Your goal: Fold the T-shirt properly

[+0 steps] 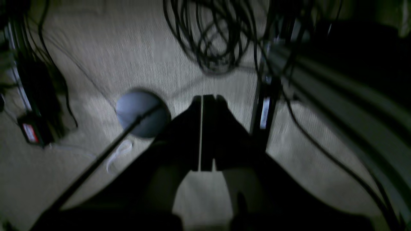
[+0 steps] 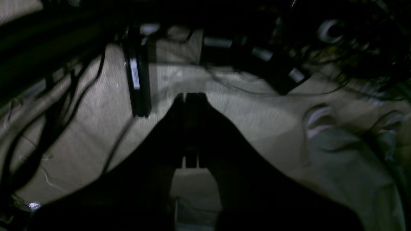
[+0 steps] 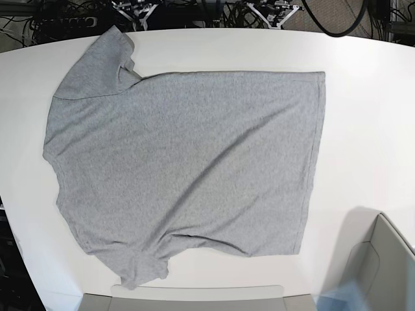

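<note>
- The T-shirt (image 3: 188, 162) lies flat and spread out on the white table (image 3: 363, 116), plain grey side up.
- Its bottom hem runs down the right side of the base view, and its neck end points to the left.
- One sleeve sticks out at the top left and the other at the bottom left. Both sleeves look a bit bunched and turned over.
- No fold is made yet, so I think the job is right at its start.
- The cloth looks soft, thin and light. It will likely droop and wrinkle when lifted, and it cannot break.
- Good places to take hold would be the two hem corners or the shoulder edges, pinching only a little cloth at the rim.
- It may slide on the smooth table, so a slow pull seems best.
- A grey box edge (image 3: 382, 259) sits at the bottom right corner, apart from the shirt.
- The left gripper (image 1: 203, 99) has its fingers pressed together and holds nothing. It hangs over a carpeted floor (image 1: 96, 48) with black cables (image 1: 212, 38) and a round grey thing (image 1: 143, 112).
- The right gripper (image 2: 189, 96) is also pressed together and empty, over the same kind of floor.
- Both grippers show up at the top edge of the base view, so both are away from the shirt.
</note>
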Controlling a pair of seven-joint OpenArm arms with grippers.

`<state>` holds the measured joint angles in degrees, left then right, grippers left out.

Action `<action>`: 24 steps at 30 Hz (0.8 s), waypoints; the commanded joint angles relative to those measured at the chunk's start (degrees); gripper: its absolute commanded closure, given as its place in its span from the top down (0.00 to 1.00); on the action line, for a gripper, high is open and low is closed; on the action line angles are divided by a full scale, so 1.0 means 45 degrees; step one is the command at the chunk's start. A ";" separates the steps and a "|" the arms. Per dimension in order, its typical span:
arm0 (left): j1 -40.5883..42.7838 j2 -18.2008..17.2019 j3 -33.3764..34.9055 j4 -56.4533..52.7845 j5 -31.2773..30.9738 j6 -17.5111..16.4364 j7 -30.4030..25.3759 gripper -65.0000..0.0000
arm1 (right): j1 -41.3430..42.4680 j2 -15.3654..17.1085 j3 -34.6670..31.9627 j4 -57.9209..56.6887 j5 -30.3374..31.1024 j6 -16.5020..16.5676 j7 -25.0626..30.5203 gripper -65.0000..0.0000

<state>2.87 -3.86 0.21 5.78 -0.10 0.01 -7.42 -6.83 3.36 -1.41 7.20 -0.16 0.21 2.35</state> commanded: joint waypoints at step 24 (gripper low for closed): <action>0.4841 0.0144 -0.0036 0.6383 -0.0047 0.0066 -0.5101 0.00 | -0.4450 0.1159 -0.0107 0.7728 0.1511 0.0042 0.0074 0.00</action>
<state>24.14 -3.05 0.21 33.82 -0.12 0.03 -29.34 -26.20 8.29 -1.91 41.58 6.68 0.16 2.13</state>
